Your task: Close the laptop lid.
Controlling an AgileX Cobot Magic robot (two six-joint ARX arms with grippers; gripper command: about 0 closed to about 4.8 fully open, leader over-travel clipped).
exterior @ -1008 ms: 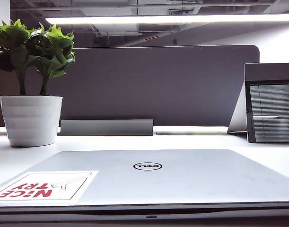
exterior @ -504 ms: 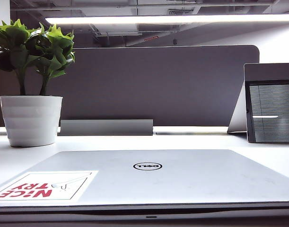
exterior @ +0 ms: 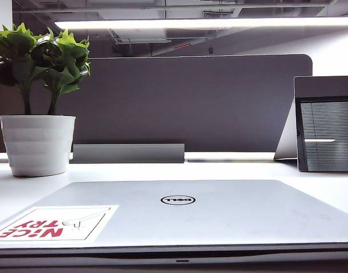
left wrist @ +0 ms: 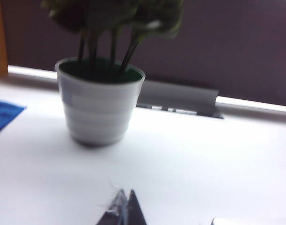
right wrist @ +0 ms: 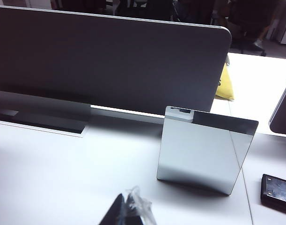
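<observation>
Round "DELL" logo upside down on the silver laptop lid (exterior: 219,213), white sticker (exterior: 55,223) reading "NICE TRY" in red, also inverted

I see neither arm in the exterior view. On my left wrist camera, the left gripper (left wrist: 124,210) shows only as two dark finger tips at the frame's edge, pressed together with no gap between them and nothing held, hanging above the white surface (left wrist: 189,159). On my right wrist camera, the right gripper (right wrist: 128,211) looks the same: its fingers meet at the tips, a bit of clear wrapping on one of them, raised over the surface and touching nothing.
</observation>
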